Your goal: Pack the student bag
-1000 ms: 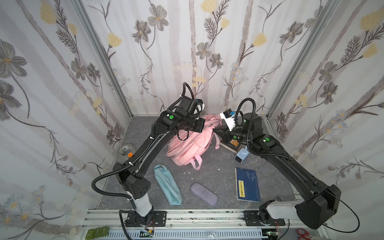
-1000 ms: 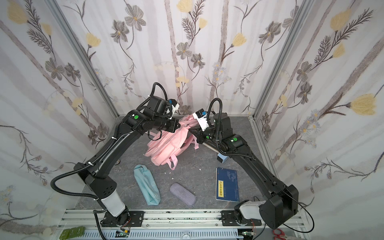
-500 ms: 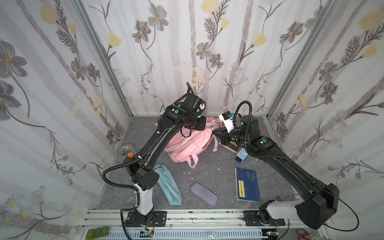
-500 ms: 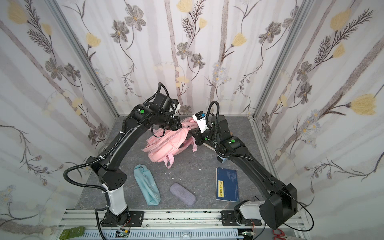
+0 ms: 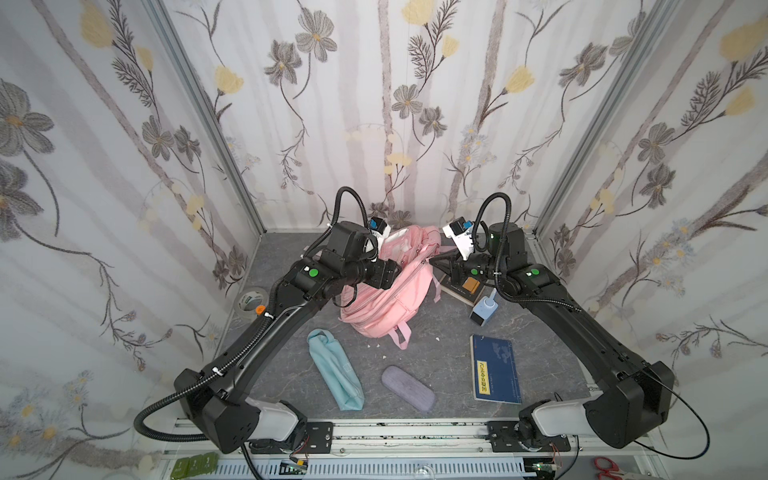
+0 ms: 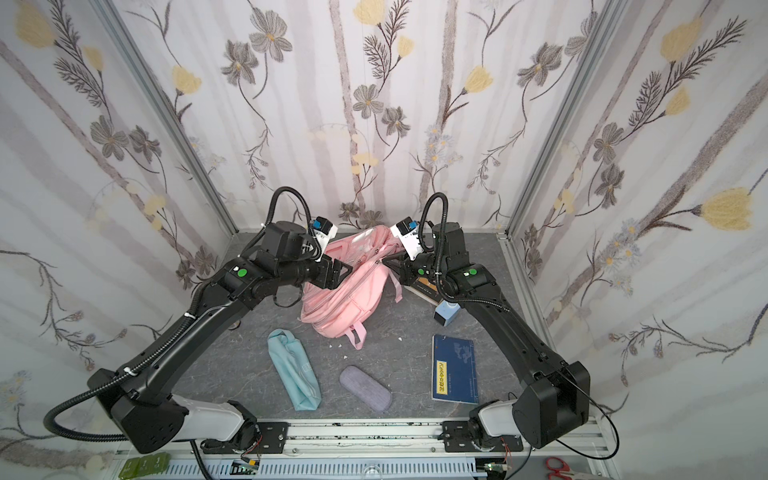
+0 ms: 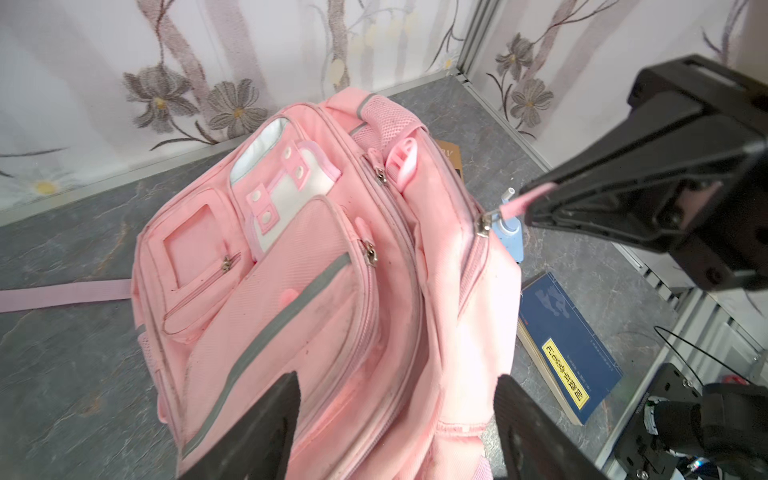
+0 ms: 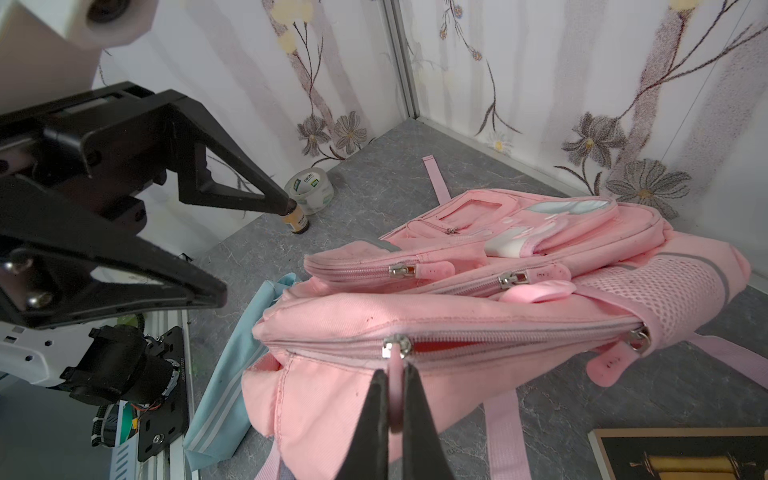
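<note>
The pink student bag [image 5: 390, 291] [image 6: 349, 291] lies slumped at the back middle of the grey floor, pockets up. My left gripper [image 7: 397, 380] hovers open just above its front, one finger on each side of the fabric [image 7: 316, 266], gripping nothing. In the right wrist view those open jaws [image 8: 253, 249] stand to the side of the bag [image 8: 457, 307]. My right gripper [image 8: 392, 372] is shut on the pink zipper pull [image 8: 395, 361] of the main compartment, whose zip is partly open. In both top views the right gripper [image 5: 434, 262] [image 6: 386, 262] meets the bag's right edge.
A teal pouch [image 5: 334, 370], a purple case [image 5: 407, 388] and a blue book [image 5: 494, 370] lie in front of the bag. A small blue-white bottle [image 5: 484, 307] and a brown book [image 5: 465, 286] are under the right arm. A tape roll [image 5: 251, 299] sits by the left wall.
My left gripper has gone from shut to open and drawn back a little over the bag. The right gripper has stayed shut on the zipper pull.
</note>
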